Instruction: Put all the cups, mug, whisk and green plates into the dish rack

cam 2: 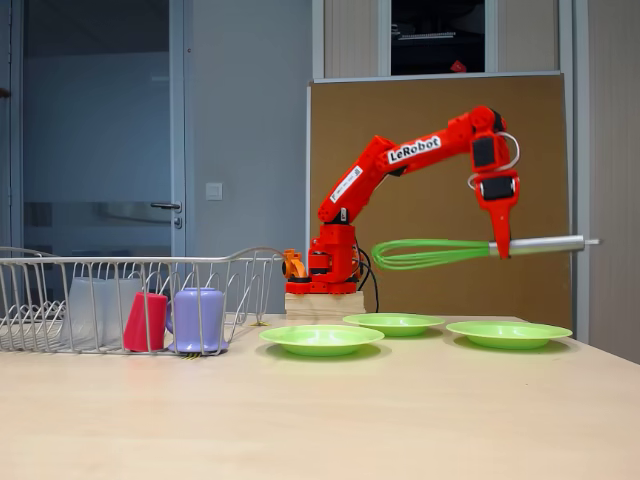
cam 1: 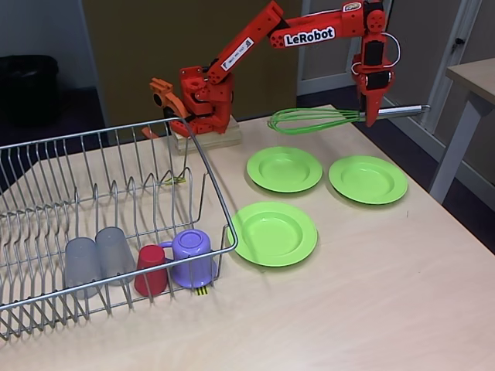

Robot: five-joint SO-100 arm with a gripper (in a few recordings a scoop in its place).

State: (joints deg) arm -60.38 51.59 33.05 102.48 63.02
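Note:
My gripper is shut on the whisk, holding it level in the air above the far right of the table, green loops pointing left and silver handle sticking out right. Three green plates lie on the table: one far, one right, one near the rack. In the dish rack stand two grey cups, a red cup and the purple mug, all upside down.
The arm's base sits on a wooden block at the table's back edge. Another table stands to the right. Bare tabletop stretches along the front.

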